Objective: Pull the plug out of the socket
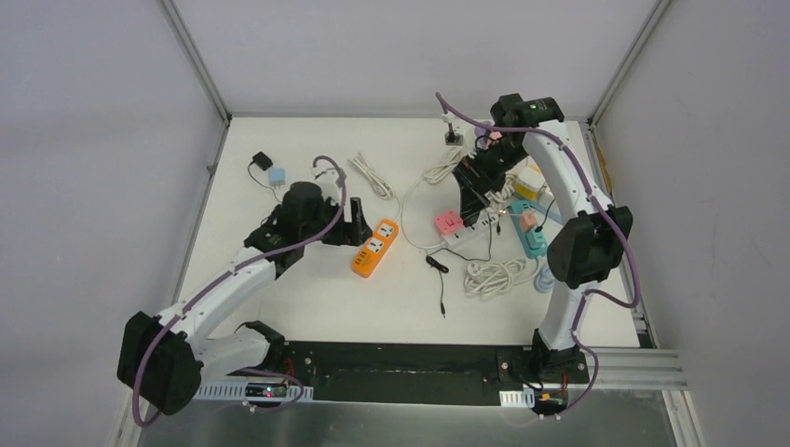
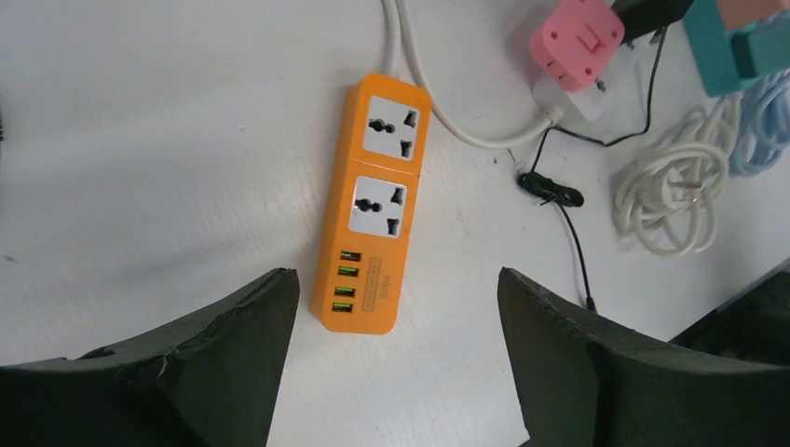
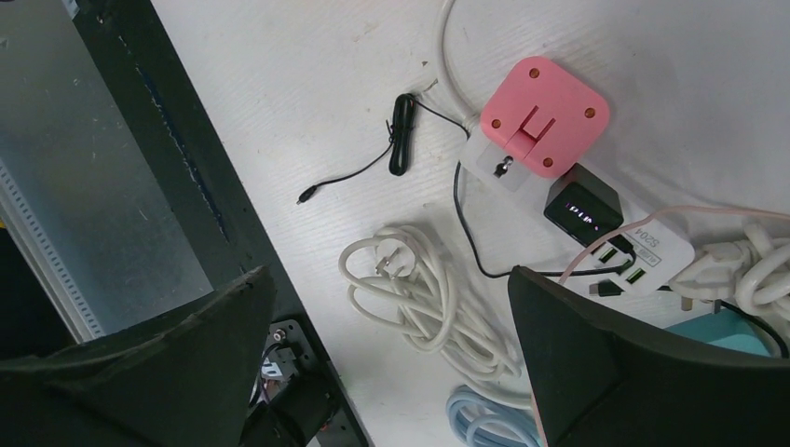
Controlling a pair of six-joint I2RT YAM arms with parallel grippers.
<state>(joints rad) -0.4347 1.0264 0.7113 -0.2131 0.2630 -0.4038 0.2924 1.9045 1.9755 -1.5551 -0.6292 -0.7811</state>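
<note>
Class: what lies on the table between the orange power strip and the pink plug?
A white cord curves from beside the orange power strip to the white socket strip under the pink plug; the left wrist view shows it best.

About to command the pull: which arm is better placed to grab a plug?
Right. The right claw hangs open above the white strip holding the pink plug and black plug; the left claw faces the orange strip, whose sockets are empty.

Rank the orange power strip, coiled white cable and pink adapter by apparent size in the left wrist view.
Largest to smallest: orange power strip, coiled white cable, pink adapter; the frame's top edge may clip the adapter slightly.
</note>
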